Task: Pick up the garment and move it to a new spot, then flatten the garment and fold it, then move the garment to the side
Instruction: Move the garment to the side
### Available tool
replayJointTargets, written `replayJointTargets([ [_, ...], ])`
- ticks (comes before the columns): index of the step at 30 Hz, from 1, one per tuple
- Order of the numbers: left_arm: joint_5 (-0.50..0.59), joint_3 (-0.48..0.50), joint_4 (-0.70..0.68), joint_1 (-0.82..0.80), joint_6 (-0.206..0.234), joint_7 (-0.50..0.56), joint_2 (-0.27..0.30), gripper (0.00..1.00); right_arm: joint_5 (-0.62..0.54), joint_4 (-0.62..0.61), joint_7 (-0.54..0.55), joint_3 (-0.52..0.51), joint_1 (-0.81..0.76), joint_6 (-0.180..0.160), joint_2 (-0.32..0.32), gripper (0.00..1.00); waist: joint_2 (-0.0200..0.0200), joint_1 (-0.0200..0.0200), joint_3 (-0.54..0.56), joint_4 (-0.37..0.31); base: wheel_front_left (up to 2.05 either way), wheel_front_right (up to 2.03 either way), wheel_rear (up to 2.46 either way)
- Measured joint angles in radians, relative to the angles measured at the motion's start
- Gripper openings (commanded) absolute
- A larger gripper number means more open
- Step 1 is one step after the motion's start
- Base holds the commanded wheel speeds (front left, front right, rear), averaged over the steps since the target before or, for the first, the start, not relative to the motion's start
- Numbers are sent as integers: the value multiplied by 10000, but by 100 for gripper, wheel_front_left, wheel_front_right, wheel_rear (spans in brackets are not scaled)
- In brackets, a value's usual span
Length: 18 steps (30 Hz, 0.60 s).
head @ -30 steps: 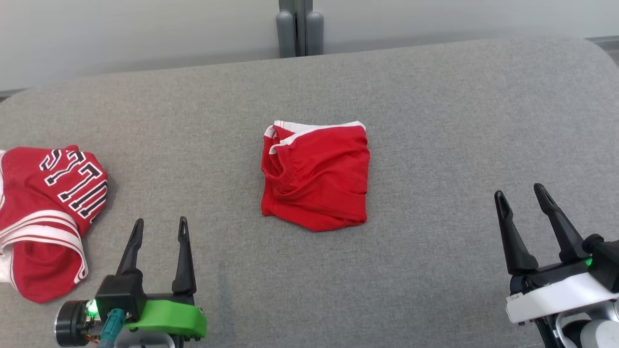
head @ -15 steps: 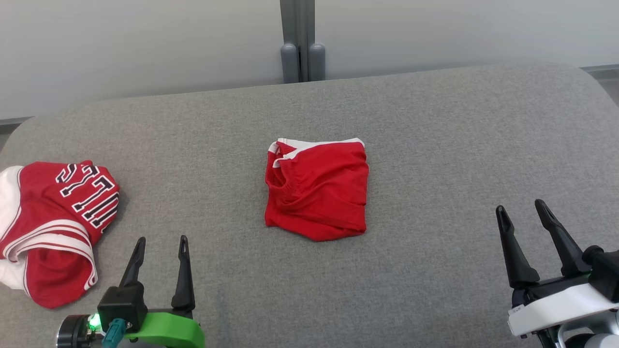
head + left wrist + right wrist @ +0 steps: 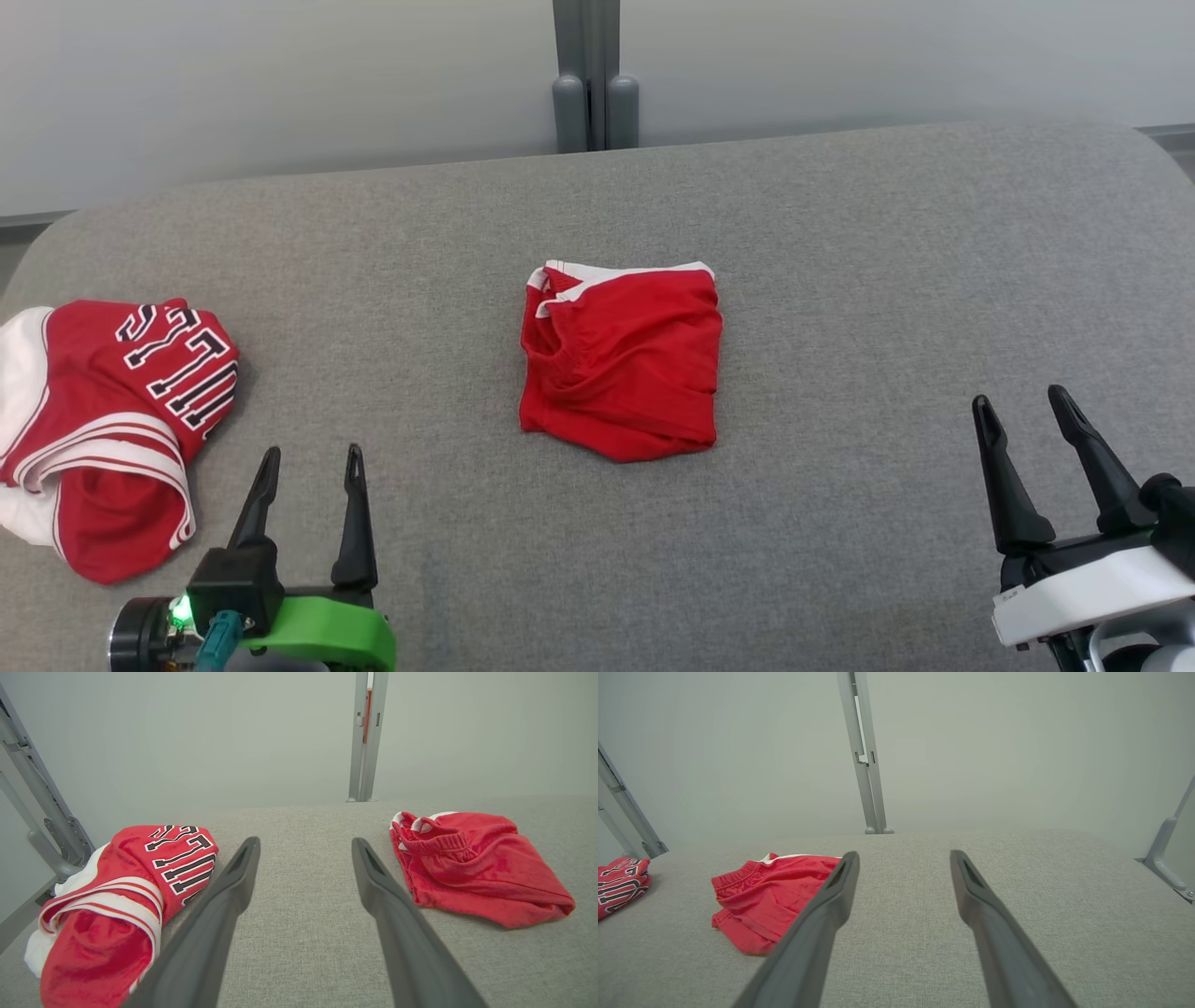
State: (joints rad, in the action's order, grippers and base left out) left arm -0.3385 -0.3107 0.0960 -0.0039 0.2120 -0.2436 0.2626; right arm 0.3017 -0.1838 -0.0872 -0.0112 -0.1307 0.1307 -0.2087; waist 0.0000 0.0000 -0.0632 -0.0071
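In the middle of the grey fabric-covered tabletop [image 3: 840, 233] lies the red garment [image 3: 625, 364], folded into a compact, roughly square bundle. Its white trim runs along the far edge and its gathered waistband shows toward the left side. Nothing touches it.

At the left edge of the tabletop, well apart from the folded piece, sits a second red garment with white bands and black-and-white lettering [image 3: 103, 420], bunched and rumpled rather than flat.

The left gripper [image 3: 313, 453] hovers at the lower left, just beside the lettered garment, its two dark fingers spread and holding nothing. In the left wrist view the left gripper [image 3: 304, 844] frames bare grey cloth, with the lettered garment [image 3: 117, 905] to one side and the folded red garment [image 3: 472, 872] to the other.

The right gripper [image 3: 1019, 399] hangs at the lower right, well apart from the folded garment, its fingers likewise spread and empty. In the right wrist view the right gripper [image 3: 904, 855] points over bare fabric, the red garment [image 3: 770, 896] lying partly behind its left finger.

A grey post [image 3: 595, 84] stands behind the far edge.
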Motion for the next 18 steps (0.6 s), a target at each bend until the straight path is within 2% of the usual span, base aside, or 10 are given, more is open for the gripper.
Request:
replayJointTargets([
  [9,449,-184,-447,-1552,-73,-132,-405,100,213,307,362,-134,1041,0,-420,100,0,0,-920,348,0,0,0],
  [18,995,-272,-575,-2917,-364,-188,-1239,100,773,2272,447,1277,3324,0,-757,100,0,0,-2456,1180,0,0,0],
])
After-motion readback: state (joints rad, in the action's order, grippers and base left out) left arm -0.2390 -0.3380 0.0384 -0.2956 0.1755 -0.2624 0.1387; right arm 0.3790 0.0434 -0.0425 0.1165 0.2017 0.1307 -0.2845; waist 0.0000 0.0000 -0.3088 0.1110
